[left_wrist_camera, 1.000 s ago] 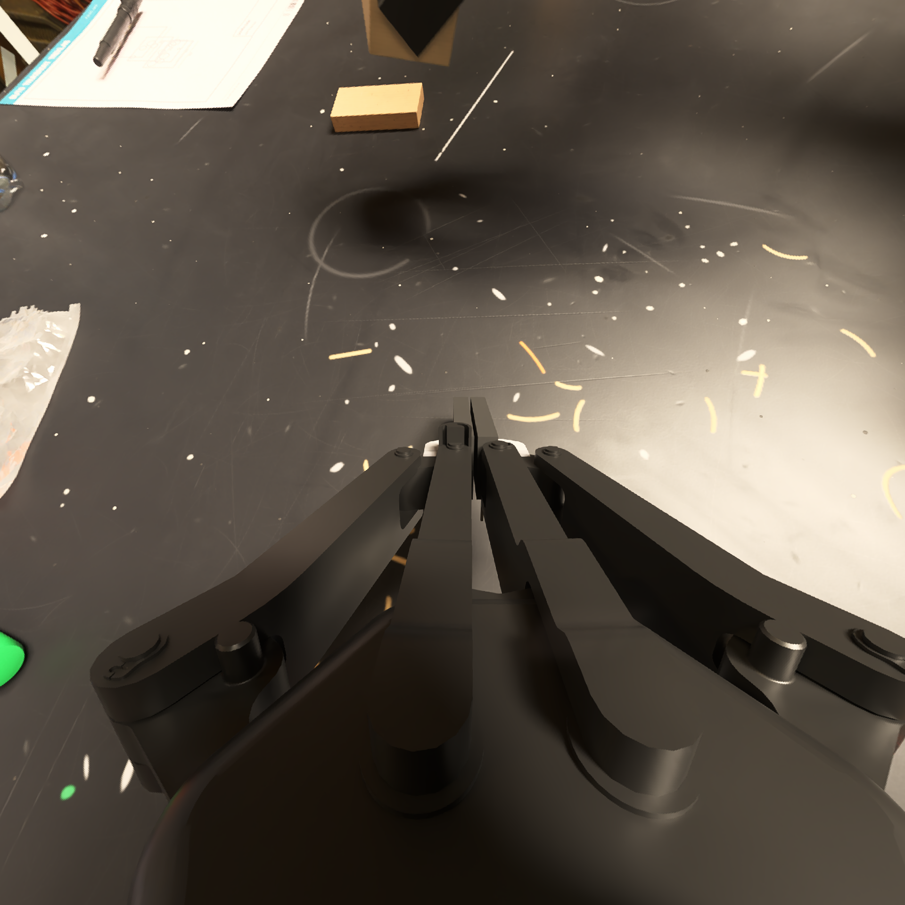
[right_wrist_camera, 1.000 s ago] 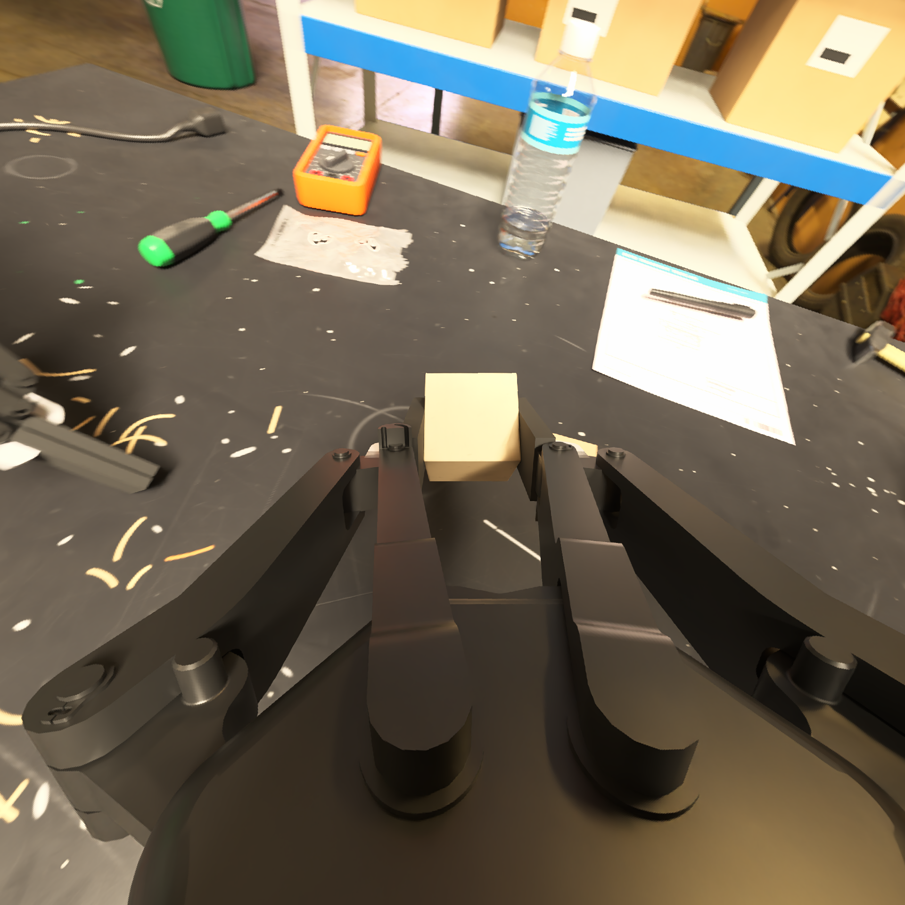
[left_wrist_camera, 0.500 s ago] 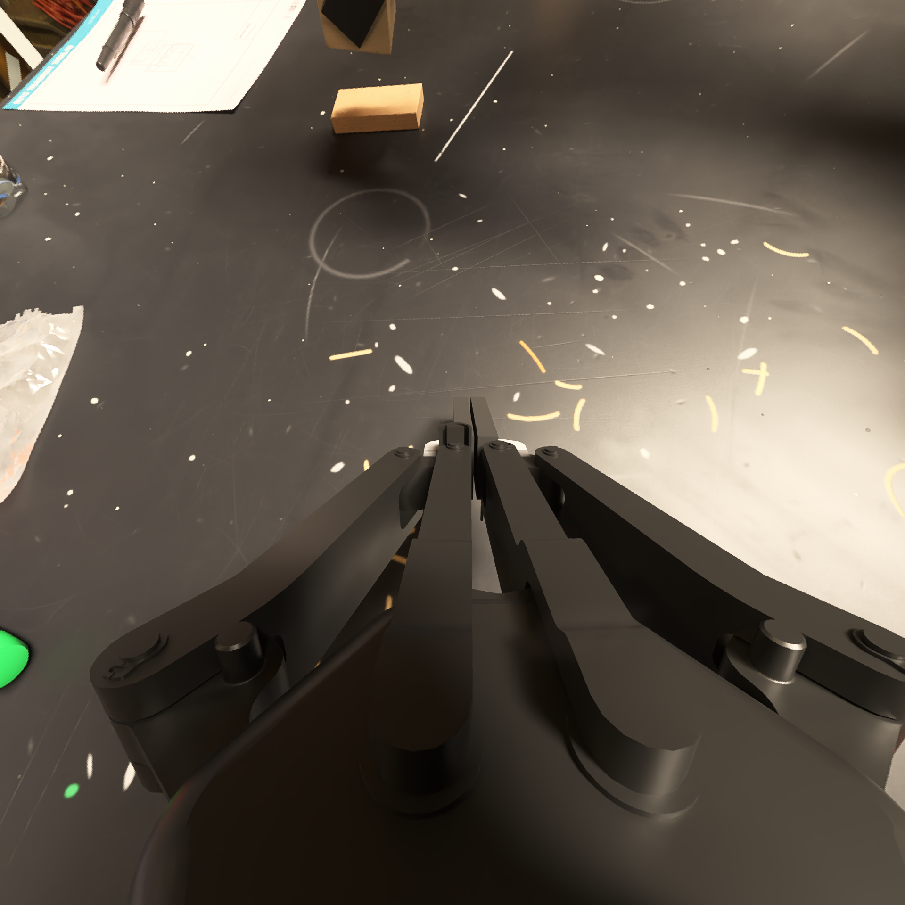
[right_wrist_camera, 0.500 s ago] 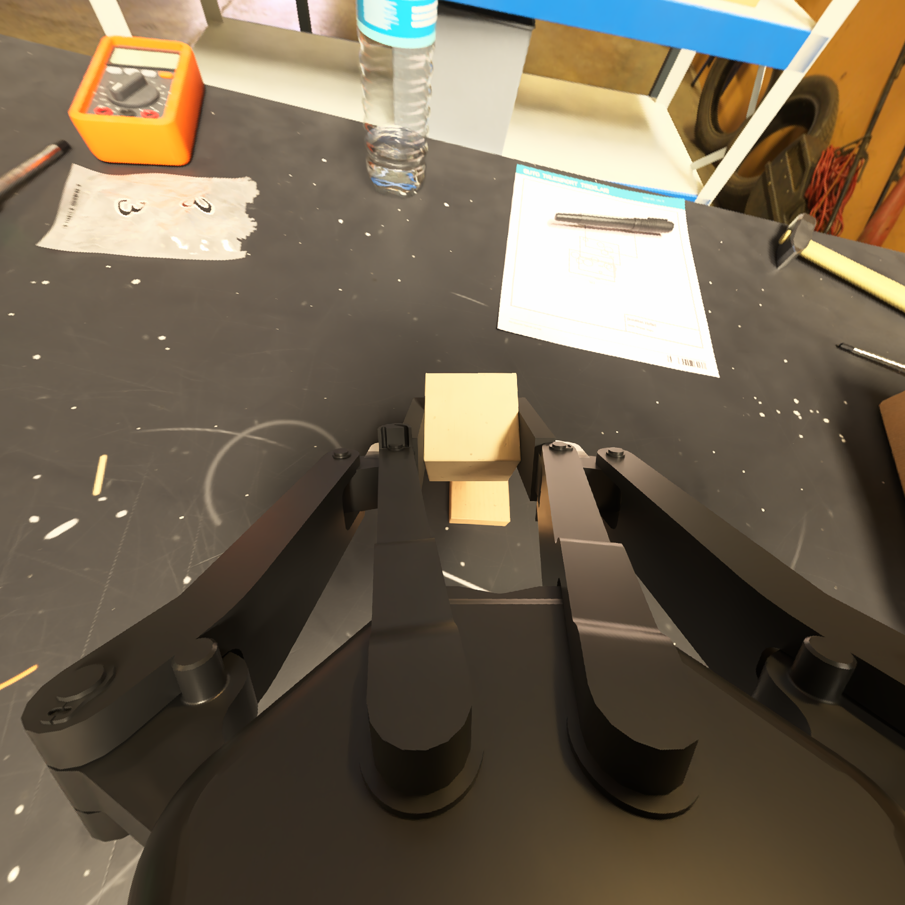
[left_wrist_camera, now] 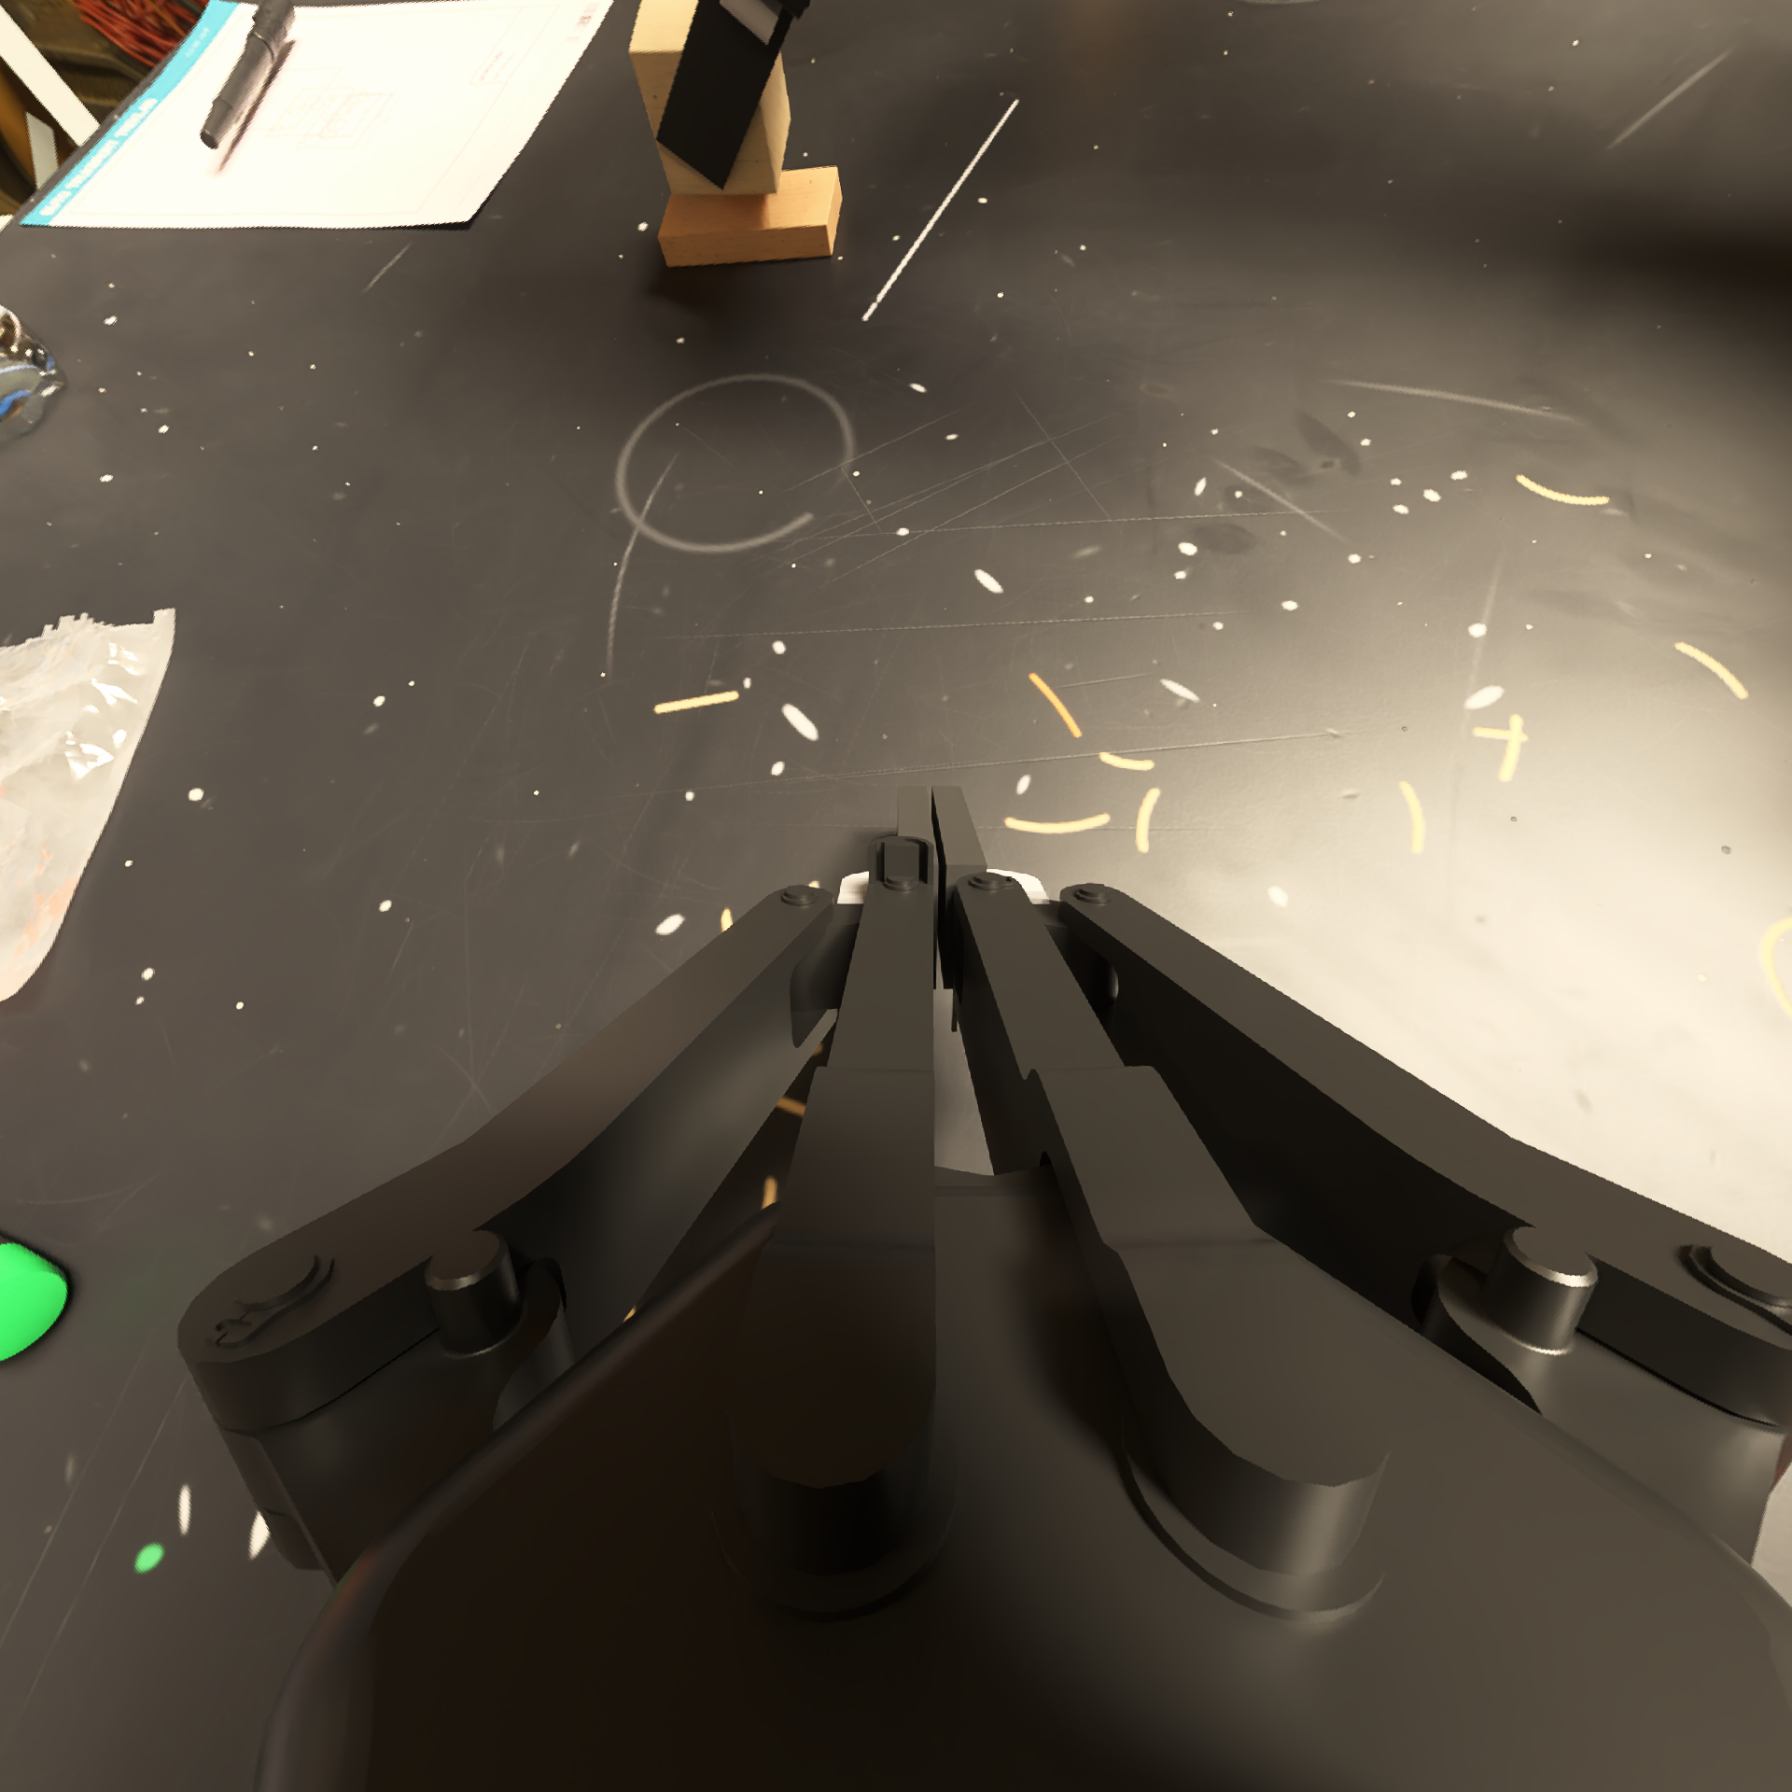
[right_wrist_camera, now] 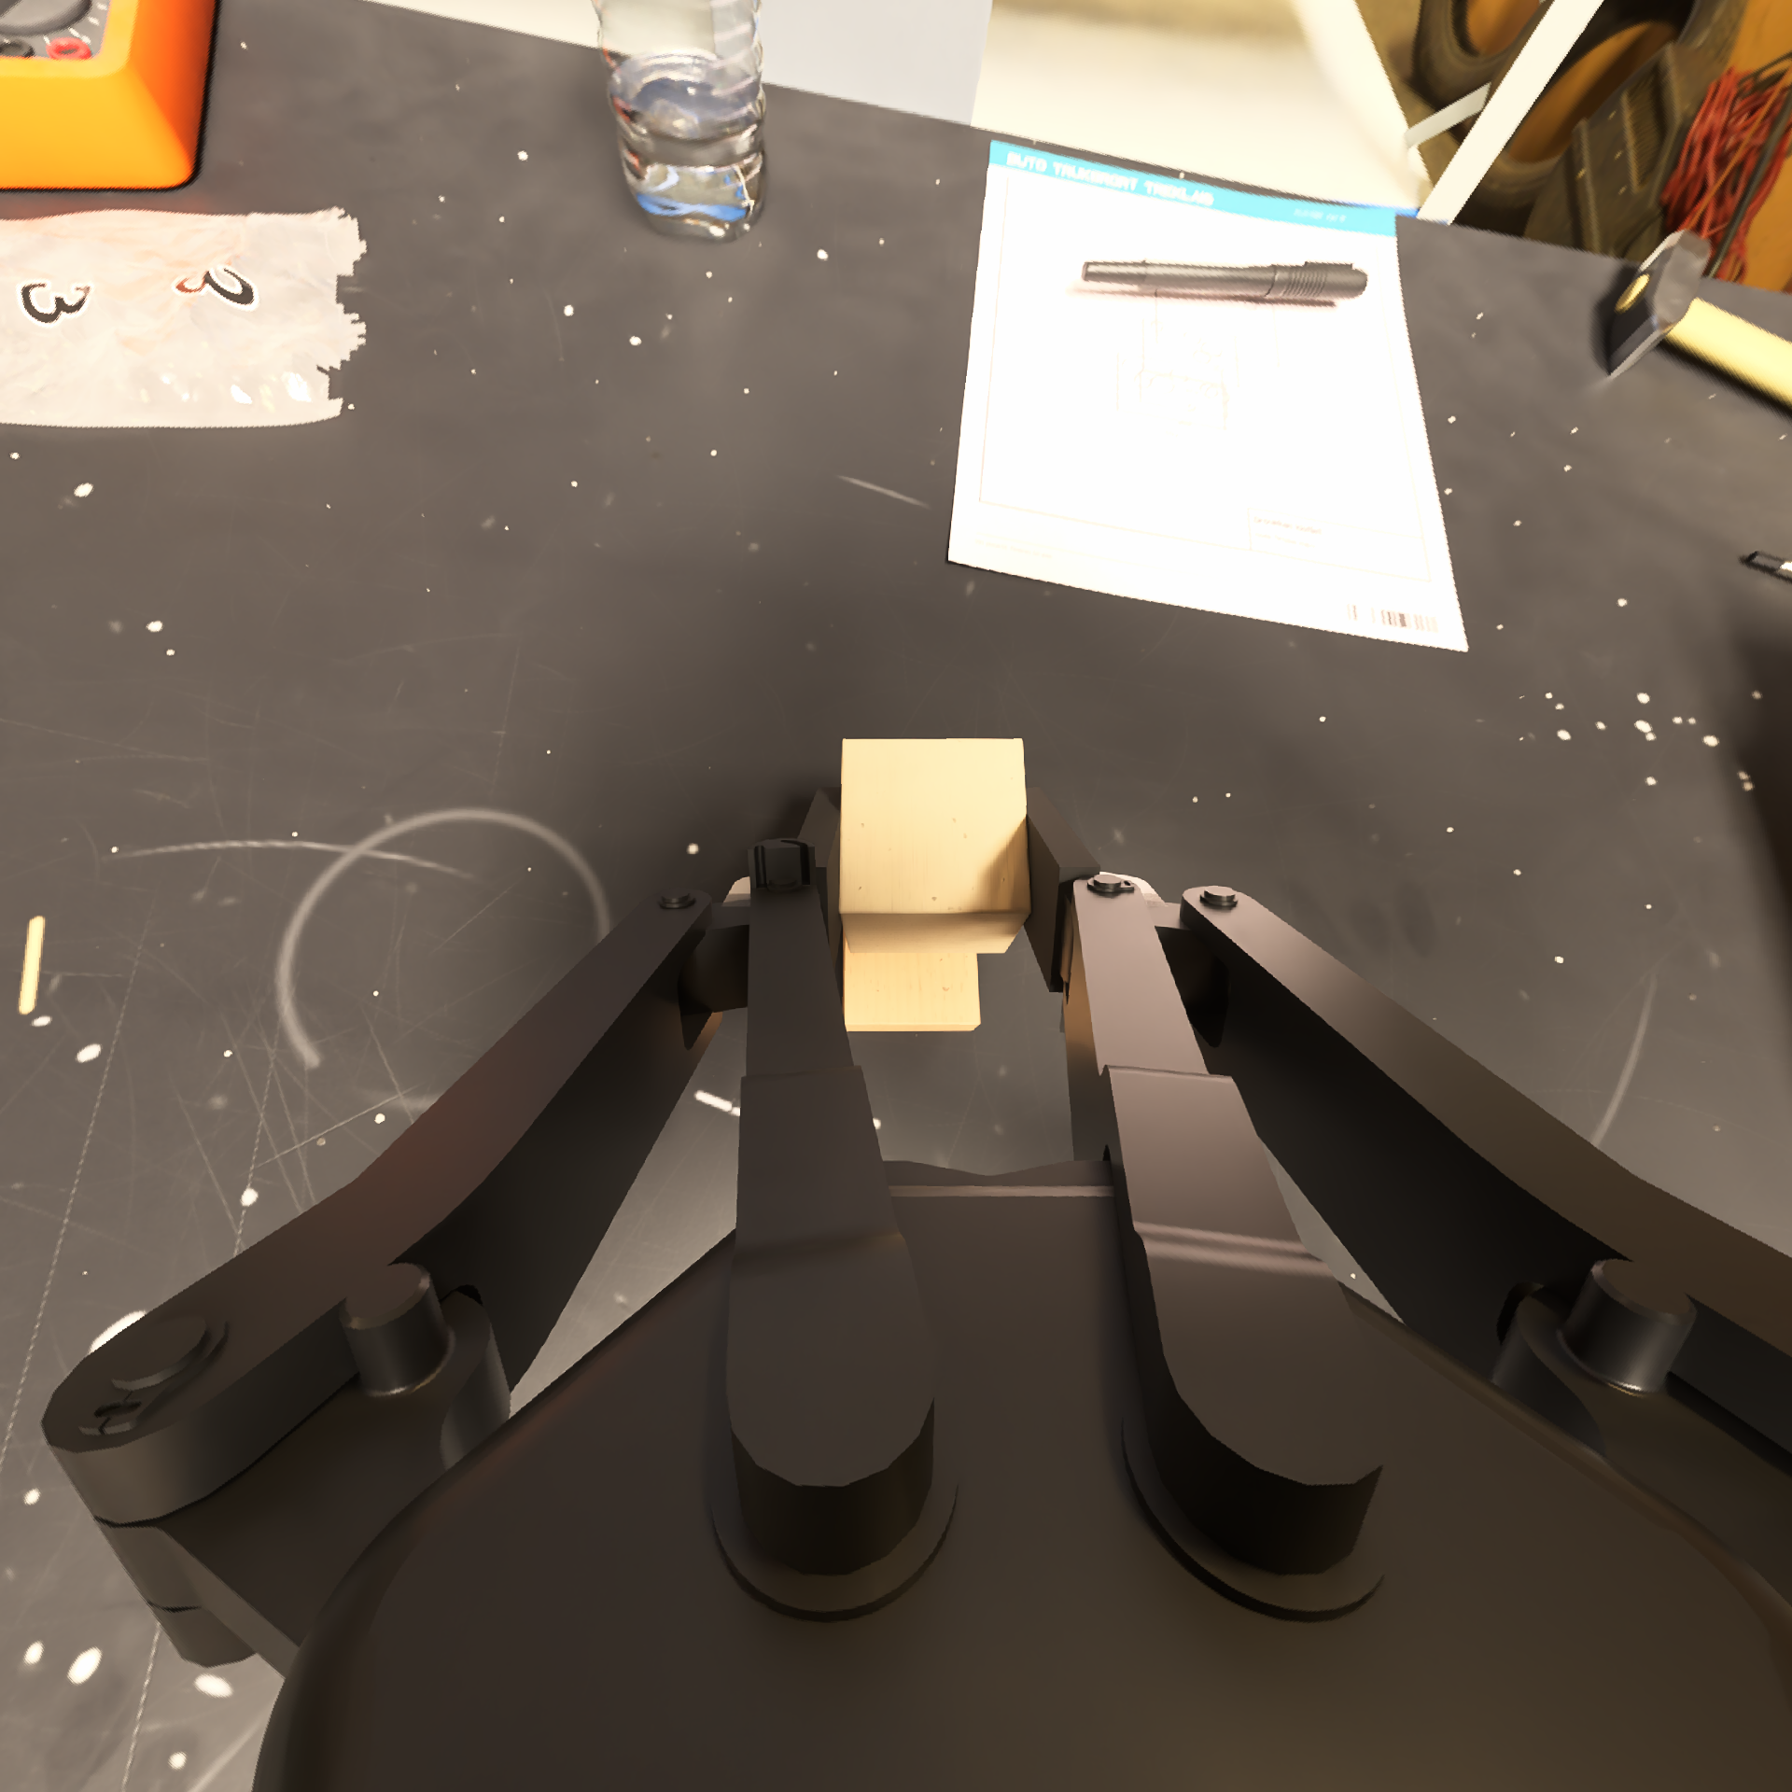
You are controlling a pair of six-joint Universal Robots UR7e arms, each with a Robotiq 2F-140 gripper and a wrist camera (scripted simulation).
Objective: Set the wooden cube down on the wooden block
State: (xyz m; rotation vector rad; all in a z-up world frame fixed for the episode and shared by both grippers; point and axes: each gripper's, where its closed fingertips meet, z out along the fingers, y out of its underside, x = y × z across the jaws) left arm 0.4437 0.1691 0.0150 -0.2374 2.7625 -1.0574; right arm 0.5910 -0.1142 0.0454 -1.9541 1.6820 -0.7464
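right wrist view: right gripper [right_wrist_camera: 931,853], fingers clamped on the cube [right_wrist_camera: 929,824], one pad on each side face. block [right_wrist_camera: 910,989] lies directly under the cube and runs back toward the wrist between the fingers; only its near end shows. whether cube and block are touching cannot be told from this view.

left wrist view: cube [left_wrist_camera: 752,145] appears seated on, or just above, the block [left_wrist_camera: 749,218], toward its left end, with the dark finger [left_wrist_camera: 718,107] of the right gripper across its front. left gripper [left_wrist_camera: 929,815] has its fingers pressed together, holding nothing, well short of the stack.

step in hand, as judged: final lowering and release. recommendations:
- confirm contact before opening; a drop from any height may bounce the cube off.
- keep the cube's underside level with the block's top.
- seating looks off-centre toward one end; judged acceptable if the whole base is supported, otherwise shift toward the block's middle.
- open the fingers evenly, then withdraw straight up so neither pad drags the cube.

writing: sheet [right_wrist_camera: 1202,388] beyond the fingers to the right carries a blue header strip, faint drawing and a barcode, with a pen [right_wrist_camera: 1224,279] lying on it. bag [right_wrist_camera: 165,320] beyond the fingers to the left bears dark marks. bottle [right_wrist_camera: 690,126] on the bench [right_wrist_camera: 582,601] shows no label here. no brand seen on cube or block.
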